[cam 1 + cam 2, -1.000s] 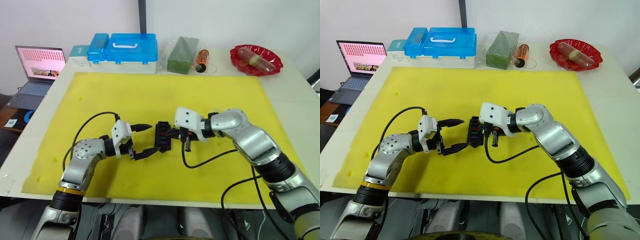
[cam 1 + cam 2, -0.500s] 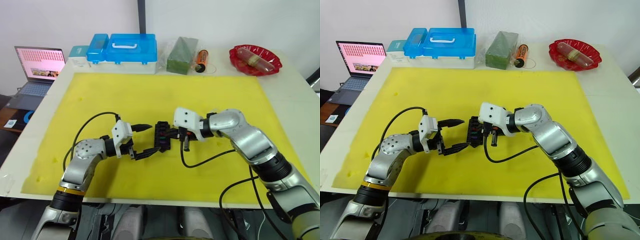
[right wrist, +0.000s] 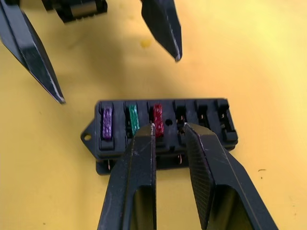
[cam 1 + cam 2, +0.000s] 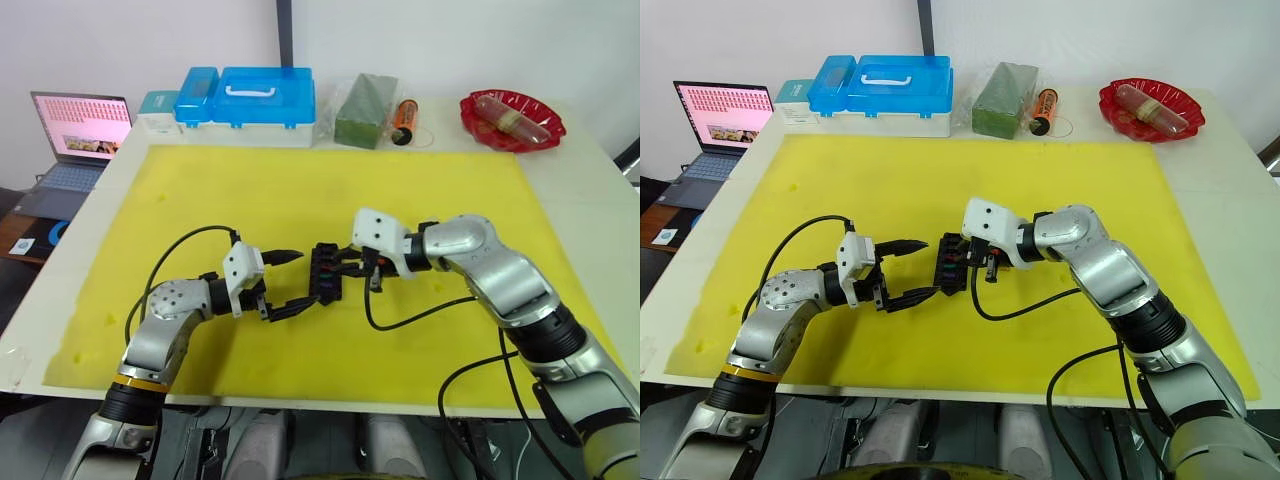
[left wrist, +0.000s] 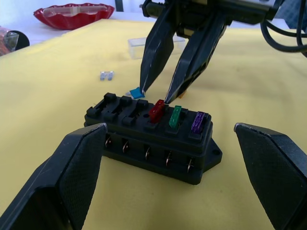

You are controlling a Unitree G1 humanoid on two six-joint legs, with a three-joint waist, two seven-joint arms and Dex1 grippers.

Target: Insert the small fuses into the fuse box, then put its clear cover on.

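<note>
The black fuse box (image 5: 151, 136) lies mid-mat with a purple (image 5: 198, 121), a green (image 5: 175, 116) and a red fuse (image 5: 156, 110) standing in three slots; its other slots are empty. My right gripper (image 3: 168, 126) hovers just over the box beside the red fuse, slightly open, holding nothing. My left gripper (image 5: 170, 127) is wide open, one finger on each side of the box, not touching it. Behind the box lie a loose teal fuse (image 5: 136, 92), a grey fuse (image 5: 106, 75) and the clear cover (image 5: 136, 47).
The yellow mat (image 4: 300, 190) covers most of the table. Along the back edge stand a blue-lidded storage case (image 4: 250, 100), a green block (image 4: 360, 110), an orange cylinder (image 4: 403, 118) and a red bowl (image 4: 512, 118). A laptop (image 4: 78, 130) sits at far left.
My right gripper has drawn slightly up and back from the fuse box. The left gripper and the box have stayed put.
</note>
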